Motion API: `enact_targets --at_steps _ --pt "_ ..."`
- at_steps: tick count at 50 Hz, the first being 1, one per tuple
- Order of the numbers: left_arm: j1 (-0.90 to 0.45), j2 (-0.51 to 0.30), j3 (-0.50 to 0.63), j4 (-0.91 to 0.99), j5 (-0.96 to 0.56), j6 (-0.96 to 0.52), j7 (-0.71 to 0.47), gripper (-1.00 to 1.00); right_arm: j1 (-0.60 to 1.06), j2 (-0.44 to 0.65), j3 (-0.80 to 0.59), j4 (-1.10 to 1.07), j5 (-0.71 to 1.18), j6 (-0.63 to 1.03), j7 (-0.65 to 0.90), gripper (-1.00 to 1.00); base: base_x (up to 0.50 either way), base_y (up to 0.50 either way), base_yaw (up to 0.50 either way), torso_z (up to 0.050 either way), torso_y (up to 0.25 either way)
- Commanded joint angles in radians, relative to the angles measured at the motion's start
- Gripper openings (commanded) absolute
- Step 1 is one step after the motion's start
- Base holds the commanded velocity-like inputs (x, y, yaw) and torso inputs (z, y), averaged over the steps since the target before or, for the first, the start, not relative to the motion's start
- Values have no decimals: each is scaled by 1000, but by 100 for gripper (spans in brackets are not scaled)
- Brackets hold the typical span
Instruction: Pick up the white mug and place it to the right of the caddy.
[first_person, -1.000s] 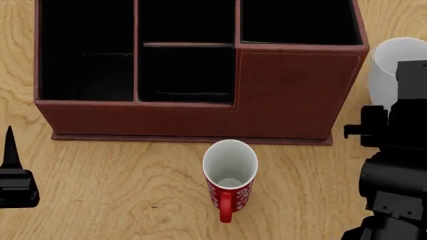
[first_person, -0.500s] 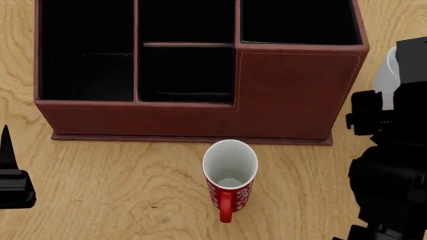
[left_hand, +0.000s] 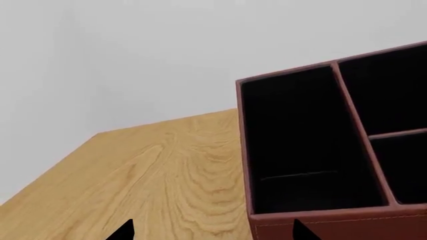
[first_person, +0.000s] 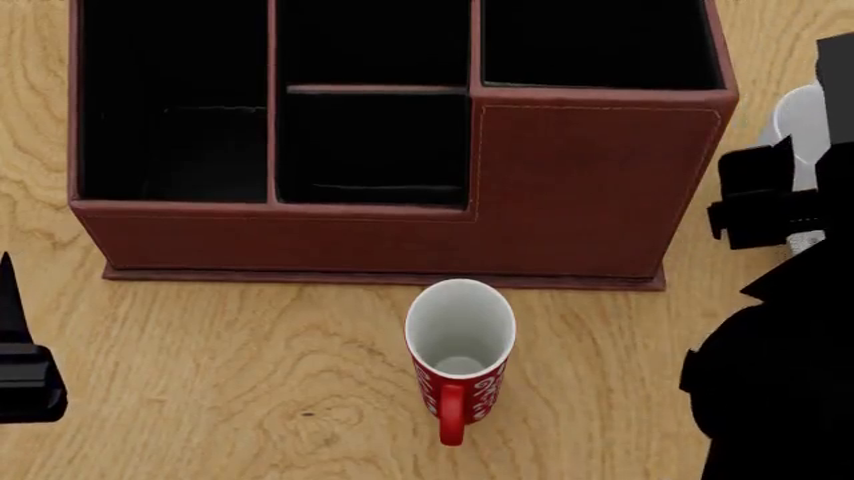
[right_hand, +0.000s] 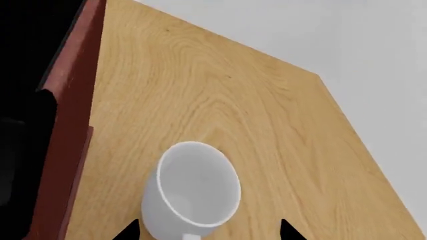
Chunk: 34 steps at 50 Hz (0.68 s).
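Note:
The white mug (right_hand: 193, 192) stands upright on the wooden table, just right of the caddy's outer wall (right_hand: 67, 130). My right gripper (right_hand: 208, 231) is open, its two tips either side of the mug's near side, not closed on it. In the head view my right arm (first_person: 787, 380) covers most of the white mug (first_person: 805, 118). The reddish-brown caddy (first_person: 587, 190) fills the top of that view. My left gripper (left_hand: 213, 232) is open and empty, low at the caddy's left front corner (left_hand: 313, 220).
A red mug with white swirls (first_person: 461, 355) stands upright in front of the caddy, handle toward me. The table's right edge (right_hand: 347, 120) runs close past the white mug. Bare wood (first_person: 240, 400) lies between the left gripper and the red mug.
My right arm has moved forward over the white mug, hiding more of it in the head view. My left gripper has sunk slightly toward the view's lower left.

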Motion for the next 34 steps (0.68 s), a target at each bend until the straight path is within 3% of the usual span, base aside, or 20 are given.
enact_targets --at_steps 1,14,23,34 --pt "10 -3 -4 12 -3 3 -4 100 -50 -10 -45 -247 -71 102 -132 100 0 0 0 0 0" --pt "32 -17 -42 68 -28 -15 -16 100 -63 25 -161 -483 -244 227 -335 100 0 0 0 0 0" --pt "37 -20 -42 81 -30 -17 -20 100 -103 33 -247 -678 -470 321 -556 100 0 0 0 0 0" --pt "66 -27 -78 109 -53 -12 -24 100 -130 -20 -320 -813 -748 311 -785 100 0 0 0 0 0"
